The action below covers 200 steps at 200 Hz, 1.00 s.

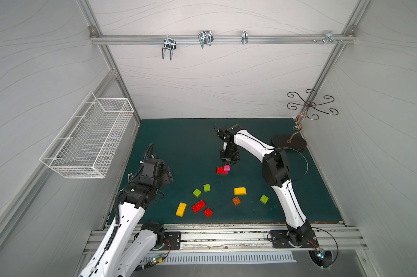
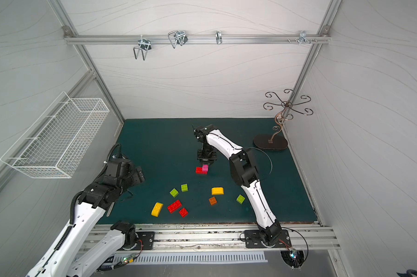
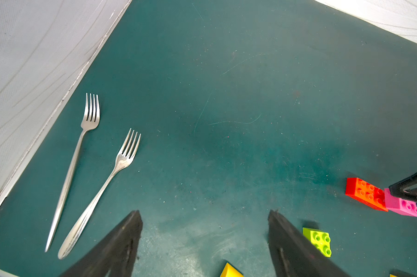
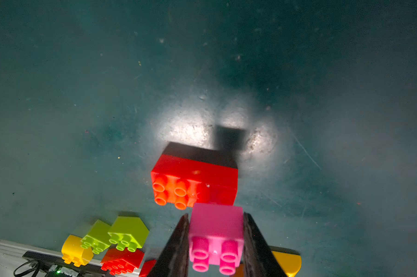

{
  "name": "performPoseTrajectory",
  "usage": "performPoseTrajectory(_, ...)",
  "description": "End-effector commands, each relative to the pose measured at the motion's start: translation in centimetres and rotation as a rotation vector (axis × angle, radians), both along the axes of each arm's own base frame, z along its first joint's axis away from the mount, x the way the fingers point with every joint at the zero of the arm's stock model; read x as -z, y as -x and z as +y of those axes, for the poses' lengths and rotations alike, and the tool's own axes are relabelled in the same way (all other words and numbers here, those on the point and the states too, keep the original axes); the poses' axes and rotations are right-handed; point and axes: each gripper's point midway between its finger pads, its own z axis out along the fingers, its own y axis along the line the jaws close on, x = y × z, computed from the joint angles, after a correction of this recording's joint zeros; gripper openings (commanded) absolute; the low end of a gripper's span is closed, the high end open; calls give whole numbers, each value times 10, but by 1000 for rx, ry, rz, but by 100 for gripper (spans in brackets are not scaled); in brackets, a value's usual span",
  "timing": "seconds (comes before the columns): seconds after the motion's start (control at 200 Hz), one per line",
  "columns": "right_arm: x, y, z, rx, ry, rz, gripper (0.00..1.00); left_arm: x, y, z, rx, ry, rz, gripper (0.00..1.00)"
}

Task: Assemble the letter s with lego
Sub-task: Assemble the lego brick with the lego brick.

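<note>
The left gripper (image 3: pixel 203 213) hangs open and empty over bare mat (image 3: pixel 226 84), well apart from the build. Mid-mat, the red oblong brick (image 1: pixel 220 170) lies with its long axis side to side. The pink square brick (image 1: pixel 226 167) is at its right end, clamped in the nearer right gripper (image 4: pixel 216 215). No writing is legible.

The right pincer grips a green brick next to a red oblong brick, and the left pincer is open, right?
Not quite. The right wrist view shows the right pincer gripping a pink brick, not green. It is next to the red oblong brick, and the left pincer is open.
</note>
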Motion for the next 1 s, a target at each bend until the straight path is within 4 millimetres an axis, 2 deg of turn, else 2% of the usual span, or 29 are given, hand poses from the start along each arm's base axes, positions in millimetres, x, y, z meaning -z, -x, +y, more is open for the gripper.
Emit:
performPoseTrajectory(0.0, 7, 0, -2, 15, 4, 29, 0, -5, -6, 0, -11, 9, -32, 85)
performPoseTrajectory(0.46, 11, -3, 0, 59, 14, 25, 0, -6, -5, 1, -15, 9, -34, 85)
performPoseTrajectory(0.995, 24, 4, 0, 89, 60, 32, 0, -7, -5, 1, -15, 11, -41, 85)
